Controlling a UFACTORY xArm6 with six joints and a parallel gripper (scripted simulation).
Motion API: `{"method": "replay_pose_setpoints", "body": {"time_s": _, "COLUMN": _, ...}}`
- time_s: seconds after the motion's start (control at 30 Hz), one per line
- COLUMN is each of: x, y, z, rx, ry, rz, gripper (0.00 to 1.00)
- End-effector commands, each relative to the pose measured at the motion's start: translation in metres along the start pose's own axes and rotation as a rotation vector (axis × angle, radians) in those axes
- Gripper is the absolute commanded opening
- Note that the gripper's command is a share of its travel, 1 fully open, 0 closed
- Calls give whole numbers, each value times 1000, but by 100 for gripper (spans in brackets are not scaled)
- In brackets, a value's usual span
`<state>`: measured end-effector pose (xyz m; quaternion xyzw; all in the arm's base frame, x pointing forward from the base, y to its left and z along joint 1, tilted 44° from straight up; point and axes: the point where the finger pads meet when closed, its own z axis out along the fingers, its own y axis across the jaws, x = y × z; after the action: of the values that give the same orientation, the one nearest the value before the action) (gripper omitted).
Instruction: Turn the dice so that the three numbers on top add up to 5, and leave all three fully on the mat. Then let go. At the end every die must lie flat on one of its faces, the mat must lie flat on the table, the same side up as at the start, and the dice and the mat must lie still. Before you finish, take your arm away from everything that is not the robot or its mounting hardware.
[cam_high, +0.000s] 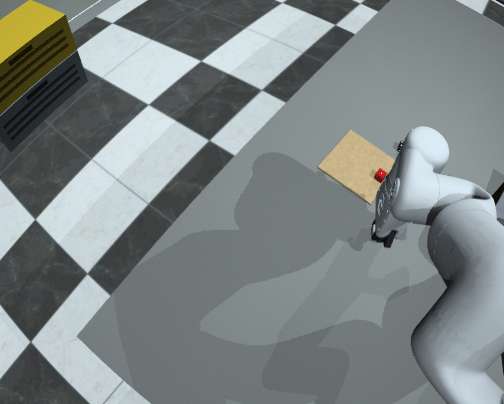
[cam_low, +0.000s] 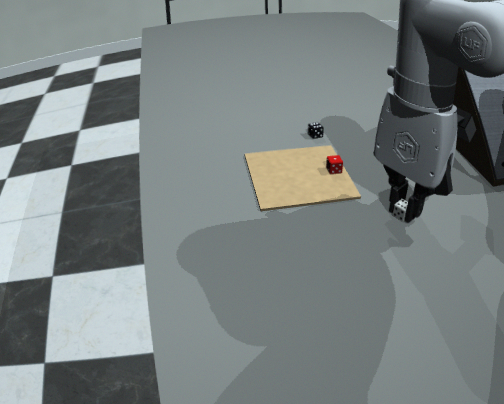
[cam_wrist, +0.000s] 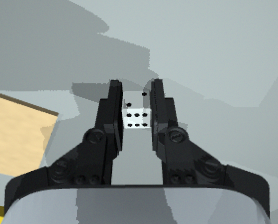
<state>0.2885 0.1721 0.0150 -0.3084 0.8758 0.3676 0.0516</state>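
My gripper (cam_low: 403, 209) (cam_wrist: 137, 95) (cam_high: 381, 239) is shut on the white die (cam_low: 400, 208) (cam_wrist: 136, 116), low over the grey table to the right of the tan mat (cam_low: 290, 177) (cam_high: 350, 160) (cam_wrist: 20, 135). The die's face toward the wrist camera shows six pips. A red die (cam_low: 335, 164) (cam_high: 380, 174) lies flat on the mat near its far right corner. A black die (cam_low: 315, 130) lies on the table just behind the mat, off it. In the top view the arm hides the white die.
The arm's dark base (cam_low: 482, 135) stands at the table's right edge, close behind the gripper. A yellow and black cabinet (cam_high: 32, 70) stands on the checkered floor far to the left.
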Motion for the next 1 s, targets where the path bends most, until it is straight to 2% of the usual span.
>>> {"method": "replay_pose_setpoints", "body": {"time_s": 0.0, "x": -1, "y": 0, "z": -1, "rx": 2, "ry": -2, "rz": -1, "gripper": 15}}
{"method": "replay_pose_setpoints", "body": {"time_s": 0.73, "x": -1, "y": 0, "z": -1, "rx": 2, "ry": -2, "rz": -1, "gripper": 15}}
{"method": "replay_pose_setpoints", "body": {"time_s": 0.97, "x": -1, "y": 0, "z": -14, "rx": 2, "ry": -2, "rz": -1, "gripper": 15}}
